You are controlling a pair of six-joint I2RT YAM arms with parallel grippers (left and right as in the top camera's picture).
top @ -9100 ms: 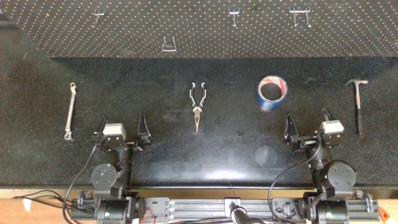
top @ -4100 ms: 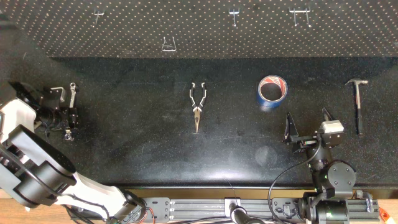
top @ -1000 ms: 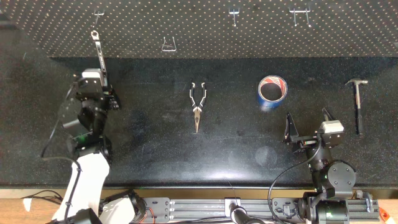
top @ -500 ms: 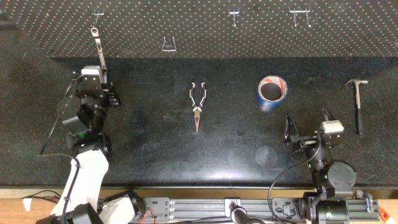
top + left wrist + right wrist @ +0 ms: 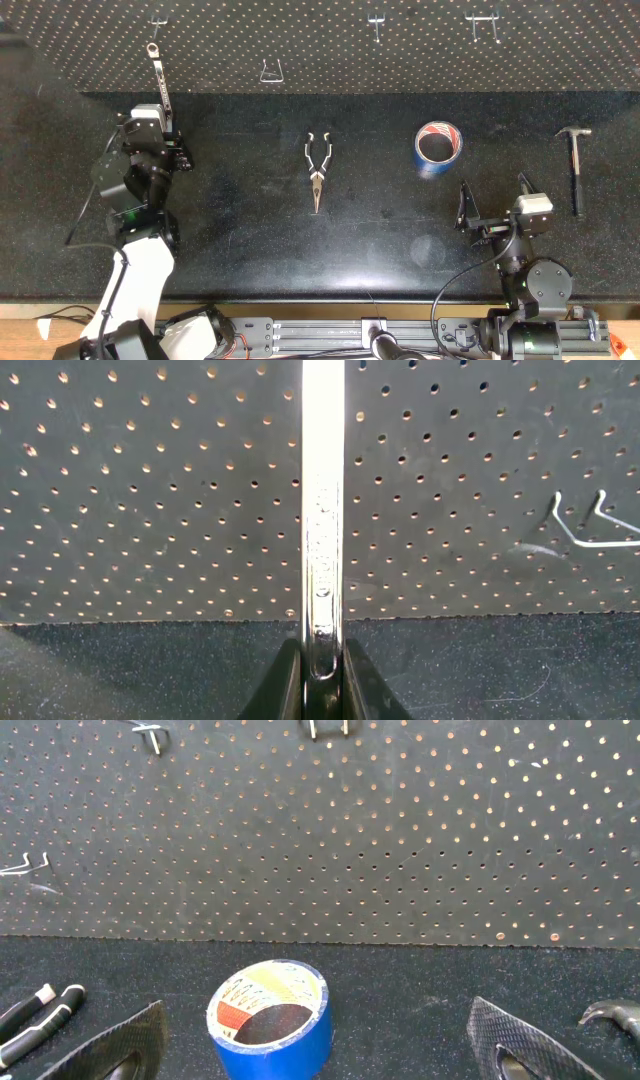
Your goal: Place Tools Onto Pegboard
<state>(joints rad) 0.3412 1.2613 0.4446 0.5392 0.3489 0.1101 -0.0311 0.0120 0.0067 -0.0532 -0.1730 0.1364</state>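
Note:
My left gripper [image 5: 166,128] is shut on a silver wrench [image 5: 158,78], held upright against the pegboard [image 5: 320,45] with its ring end just below the far-left hook [image 5: 158,22]. In the left wrist view the wrench [image 5: 322,510] runs straight up from between my closed fingers [image 5: 285,685], and a wire hook [image 5: 590,525] shows to one side. Pliers [image 5: 318,168] lie mid-table, a blue tape roll [image 5: 438,146] to their right, a hammer [image 5: 574,165] at the far right. My right gripper [image 5: 496,200] rests open near the front edge, facing the tape roll [image 5: 270,1018].
The pegboard carries a wire loop hook [image 5: 271,72], a middle hook [image 5: 375,20] and a double hook [image 5: 482,22]. The black table mat [image 5: 250,230] has bare room between the tools.
The left arm went out to the wrench at far left, took hold of it and carried it up to the pegboard. Over the last second the wrench stayed at about the same height, just below the hook. The right arm kept still.

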